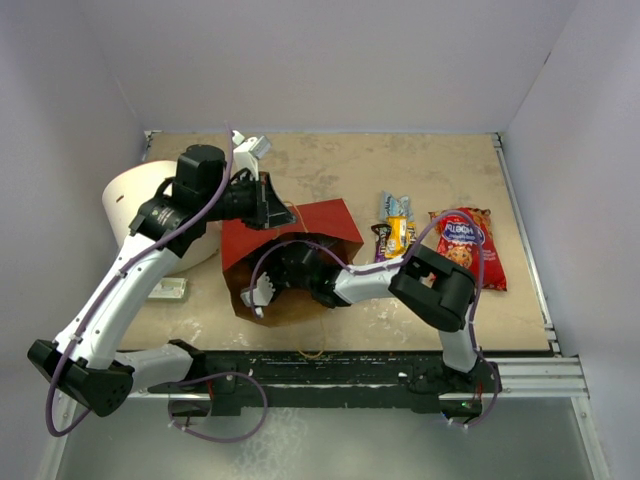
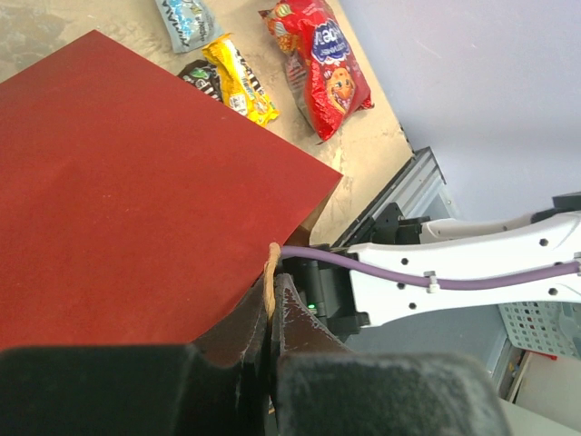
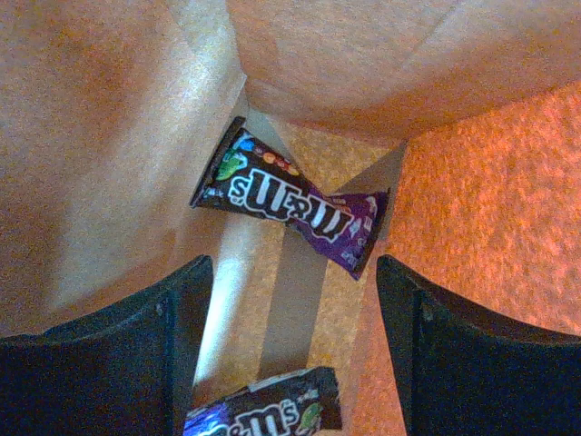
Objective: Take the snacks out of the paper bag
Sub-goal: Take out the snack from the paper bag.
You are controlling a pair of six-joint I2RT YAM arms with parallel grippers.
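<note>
- My left fingers (image 2: 304, 327) are clamped on the string handle (image 2: 270, 272) of the paper bag (image 1: 320, 225); I would hold its mouth steady.
- My right fingers (image 3: 472, 354) stand open inside; the purple pack (image 3: 290, 204) lies at 12 o'clock. I would advance, centre it, then close.

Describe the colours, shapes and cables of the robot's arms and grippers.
Both arms have white links and bulky black joints. The left arm and right arm each carry a thin purple cable. The left gripper and right gripper have chunky black fingers.
</note>
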